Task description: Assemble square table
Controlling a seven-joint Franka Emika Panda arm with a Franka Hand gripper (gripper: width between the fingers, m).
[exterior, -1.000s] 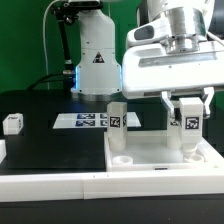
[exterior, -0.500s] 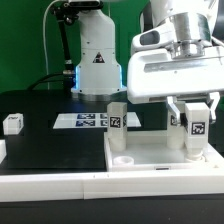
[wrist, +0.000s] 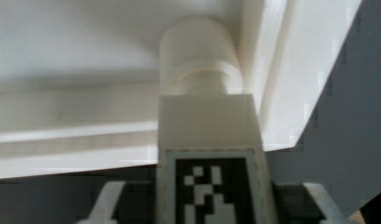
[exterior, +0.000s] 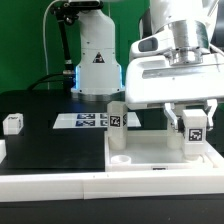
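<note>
The gripper has its jaws closed partway on a leg, one on each side of the tagged block, so it's clamped on something, not empty. The leg hangs upright at the exterior view's right, with its lower end down by the top. In the wrist view the leg runs straight out from between the jaws toward the top, close to one edge.

Further out, a standing leg is upright at the top's far corner on the exterior view's left. A loose leg sits well apart on the black table, further left. The marker board lies between those two.

What could bite here, I reckon:
- If the leg's tip isn't square over its hole, pushing or twisting could jam it in crooked.
- The top looks like it just lies there, so a sideways shove may slide it.
- The block is smooth, so it could slip round in the grip.

Hard to make out: the hole is hidden under the leg, so there's no saying if the tip is in, touching or just above. The jaw tips are cut off in the wrist view. A fourth leg is partly hidden behind the gripper.
</note>
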